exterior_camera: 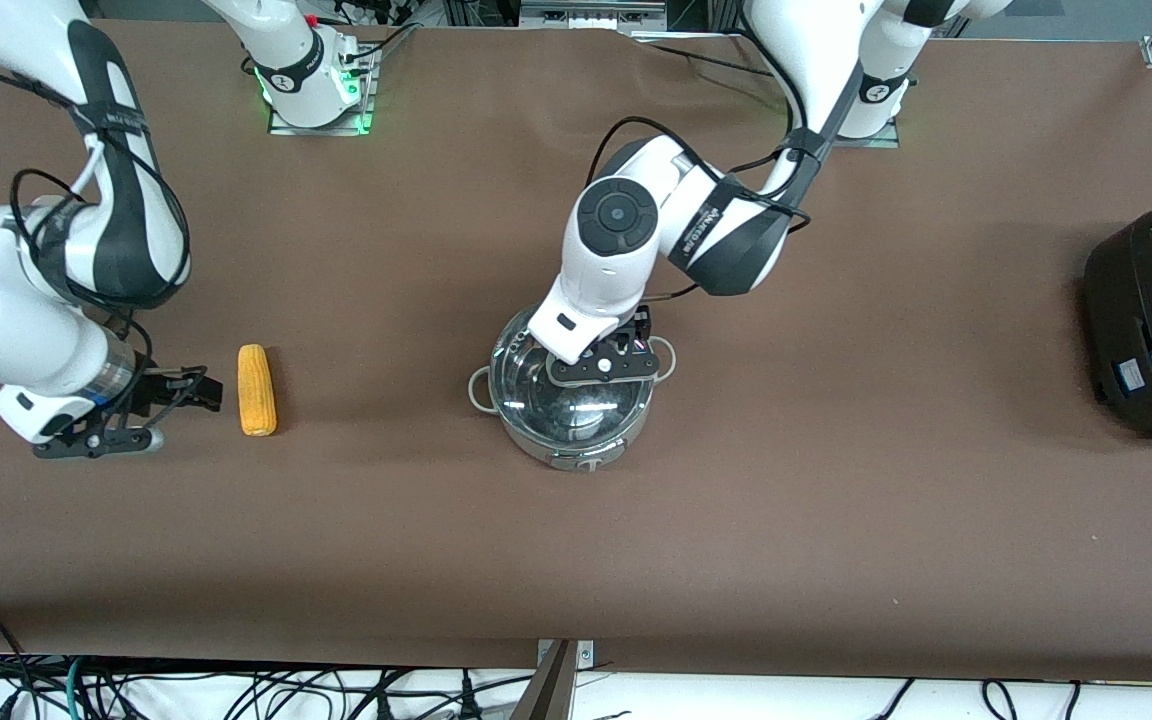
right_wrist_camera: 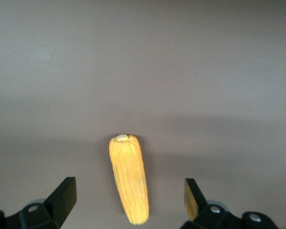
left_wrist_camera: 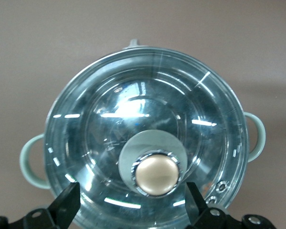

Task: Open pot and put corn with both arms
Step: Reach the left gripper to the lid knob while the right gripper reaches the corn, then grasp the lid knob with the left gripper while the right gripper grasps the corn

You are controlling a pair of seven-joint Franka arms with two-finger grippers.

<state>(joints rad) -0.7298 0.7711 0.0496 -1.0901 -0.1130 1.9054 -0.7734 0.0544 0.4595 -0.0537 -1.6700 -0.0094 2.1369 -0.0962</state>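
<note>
The steel pot (exterior_camera: 576, 425) stands mid-table with its glass lid (left_wrist_camera: 133, 95) on and the tan knob (left_wrist_camera: 156, 174) in the lid's middle. My left gripper (exterior_camera: 604, 366) hangs open just over the lid. In the left wrist view (left_wrist_camera: 132, 206) its fingers (left_wrist_camera: 66, 202) stand wide apart on either side of the knob, not touching it. The yellow corn (exterior_camera: 257, 390) lies on the table toward the right arm's end. My right gripper (exterior_camera: 202, 393) is open beside it. In the right wrist view (right_wrist_camera: 128, 199) the corn (right_wrist_camera: 129, 176) lies between the spread fingers (right_wrist_camera: 64, 194), untouched.
A big black rounded cooker (exterior_camera: 1151, 320) stands at the left arm's end of the table. The brown table cover (exterior_camera: 576, 560) runs bare between the corn and the pot. The pot's grey loop handles (left_wrist_camera: 31, 162) stick out on both sides.
</note>
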